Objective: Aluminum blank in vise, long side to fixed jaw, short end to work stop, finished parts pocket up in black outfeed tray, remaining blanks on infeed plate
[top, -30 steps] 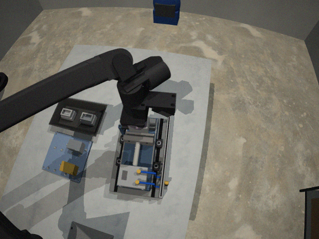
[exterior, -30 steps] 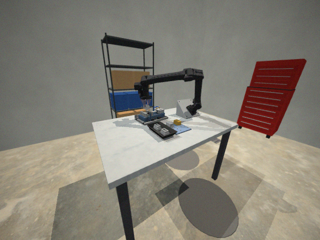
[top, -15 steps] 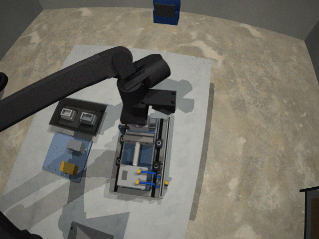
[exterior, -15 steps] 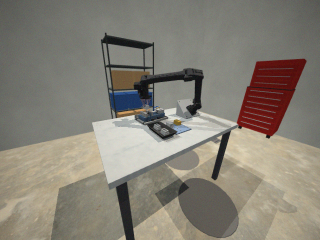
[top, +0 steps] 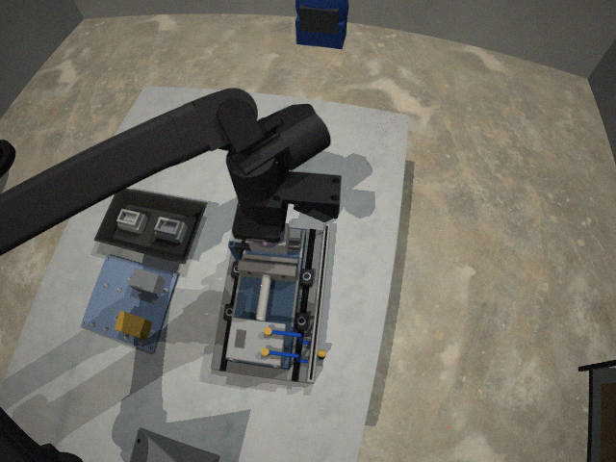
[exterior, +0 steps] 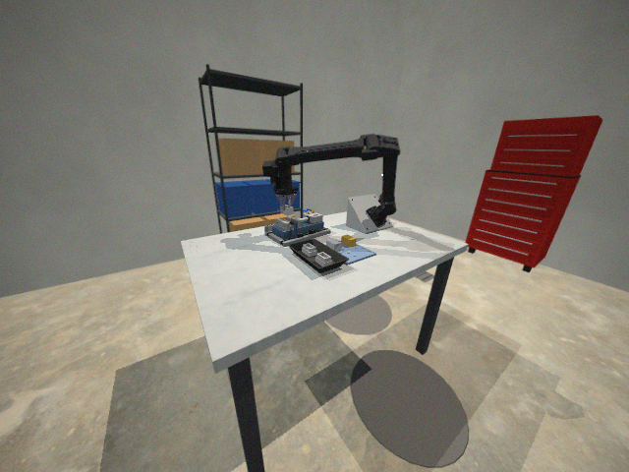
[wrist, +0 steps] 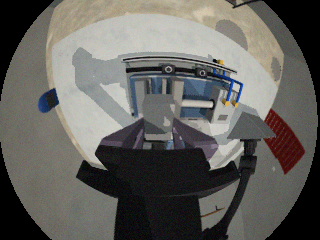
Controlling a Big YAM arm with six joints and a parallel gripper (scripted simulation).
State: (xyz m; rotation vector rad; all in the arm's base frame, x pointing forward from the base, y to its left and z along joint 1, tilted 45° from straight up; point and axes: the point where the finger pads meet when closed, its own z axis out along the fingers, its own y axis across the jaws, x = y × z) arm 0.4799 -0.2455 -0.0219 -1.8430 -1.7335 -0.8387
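Gripper: the robot hand (top: 265, 243) (exterior: 287, 202) (wrist: 159, 124) pinches a gray blank (exterior: 288, 209) (wrist: 158, 111) and points down.
Held blank: it is up over the 12 o'clock end of the vise (top: 245, 300) (exterior: 301, 231) (wrist: 198, 91), as I look from above. I can't tell if it touches the vise.
Hoses: two blue hoses (top: 284, 353) (wrist: 241, 90) are at the vise's 6 o'clock end.
Tray: the black tray (top: 188, 248) (exterior: 332, 265) is at 10 o'clock from the vise. Two finished parts sit inside, apart, holes up: one (top: 130, 219) (exterior: 309, 249) at 9 o'clock, one (top: 169, 228) (exterior: 323, 258) at 3.
Plate: the blue plate (top: 107, 293) (exterior: 363, 253) is at 9 o'clock from the vise.
Blocks there: another gray blank (top: 146, 282) (exterior: 333, 245) is at 1 o'clock, and the yellow brass blank (top: 133, 324) (exterior: 348, 240) is at 6. They don't touch. I can't tell if pins are under them.
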